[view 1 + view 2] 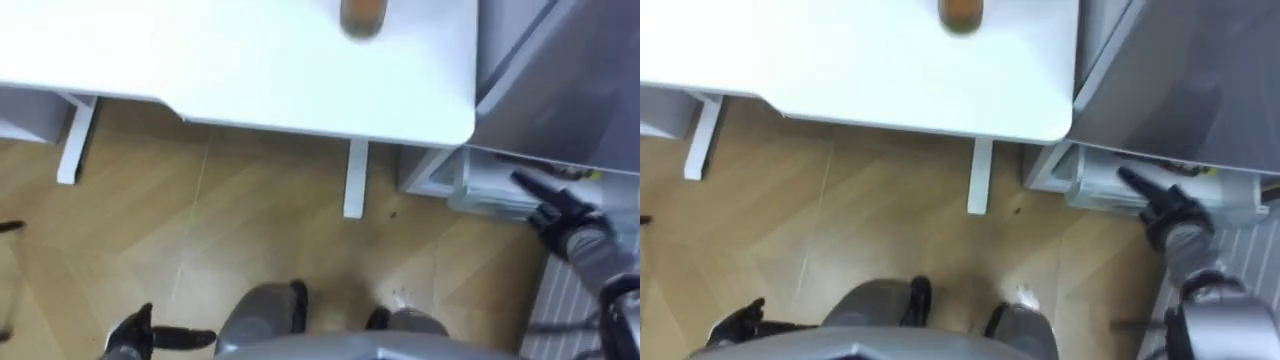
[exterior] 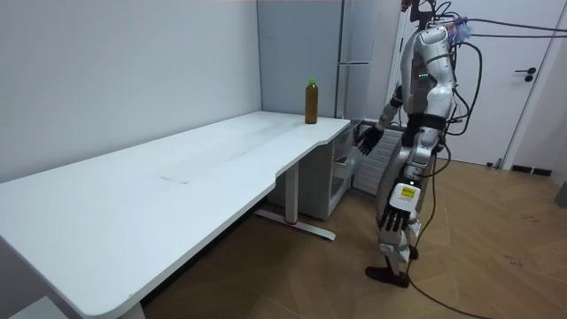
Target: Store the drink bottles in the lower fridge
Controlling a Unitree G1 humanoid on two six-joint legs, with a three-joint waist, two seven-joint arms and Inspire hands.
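A bottle (image 2: 311,102) of brown drink with a green cap stands upright near the far corner of the white table (image 1: 250,70); its lower part shows at the top edge as the bottle (image 1: 362,15) (image 1: 962,12). To the table's right stands the grey fridge (image 1: 560,80), its lower compartment (image 1: 485,185) open with pale shelves inside. My right hand (image 1: 560,215) (image 1: 1165,210) (image 2: 368,137) is raised in front of that opening, open with spread fingers and holding nothing. My left hand (image 1: 135,335) (image 2: 394,213) hangs open and empty by my left leg.
I stand on the wooden floor at the table's end, facing it, with the fridge on my right. A white table leg (image 1: 354,180) stands just ahead. A ribbed white panel (image 1: 560,300) lies low on my right. A white door (image 2: 532,80) is behind me.
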